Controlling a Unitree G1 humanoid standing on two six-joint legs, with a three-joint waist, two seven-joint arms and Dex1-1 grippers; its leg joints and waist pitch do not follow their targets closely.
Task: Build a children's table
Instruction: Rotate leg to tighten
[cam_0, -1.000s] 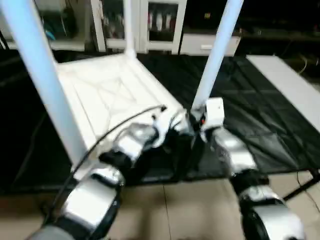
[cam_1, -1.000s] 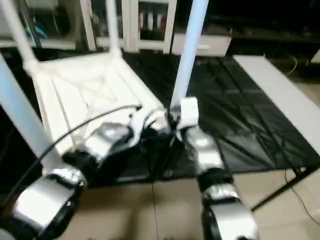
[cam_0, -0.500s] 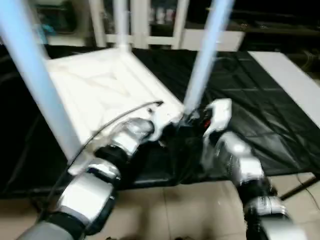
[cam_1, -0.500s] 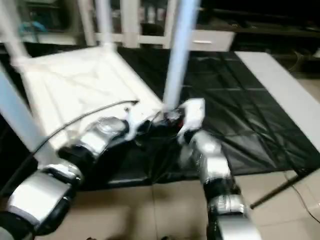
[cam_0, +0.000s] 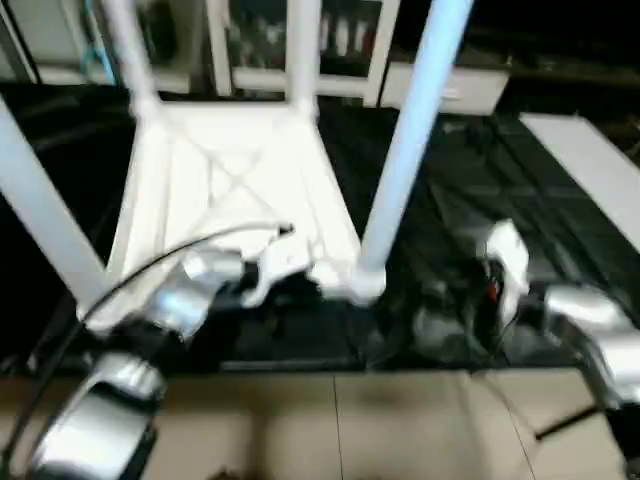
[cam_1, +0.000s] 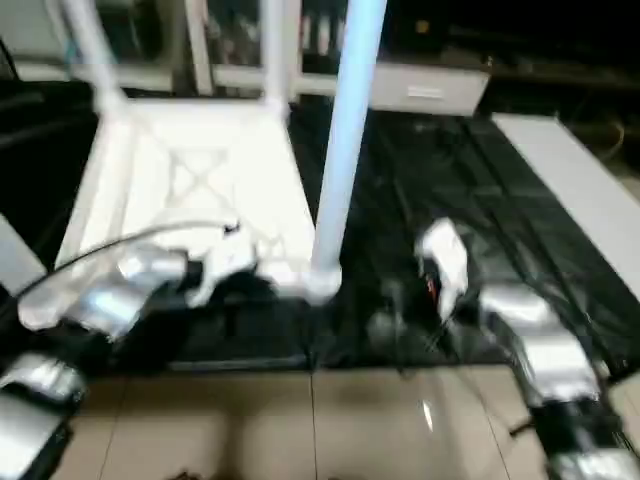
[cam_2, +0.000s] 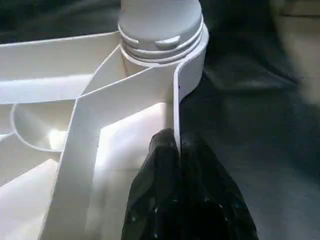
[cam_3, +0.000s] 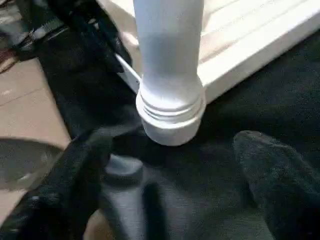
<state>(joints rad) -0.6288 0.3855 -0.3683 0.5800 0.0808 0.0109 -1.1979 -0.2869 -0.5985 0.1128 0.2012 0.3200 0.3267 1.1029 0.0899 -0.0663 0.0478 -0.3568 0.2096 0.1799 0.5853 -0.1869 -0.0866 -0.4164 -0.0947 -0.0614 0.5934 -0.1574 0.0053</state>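
Children's table (cam_0: 235, 185) lies upside down on a black sheet (cam_0: 470, 190) spread over a work table, its ribbed X-braced underside facing up and 4 white legs standing in the corner sockets. Nearest leg (cam_0: 405, 150) rises from the near corner on the robot's right side; in the right wrist view its threaded end (cam_3: 170, 107) sits in the socket with thread ridges still exposed.

Right gripper (cam_3: 175, 170), which was up against the base of this leg a second ago, has now drawn back and off to the robot's right, its jaws spread wide and empty, just short of the leg. Left gripper (cam_2: 176, 150) keeps its jaws closed on the thin edge wall of the table beside the same socket, steadying the piece.

Release of the leg suggests that a turn of screwing has ended; with threads showing, a further turn may yet be needed before the table can be set upright.
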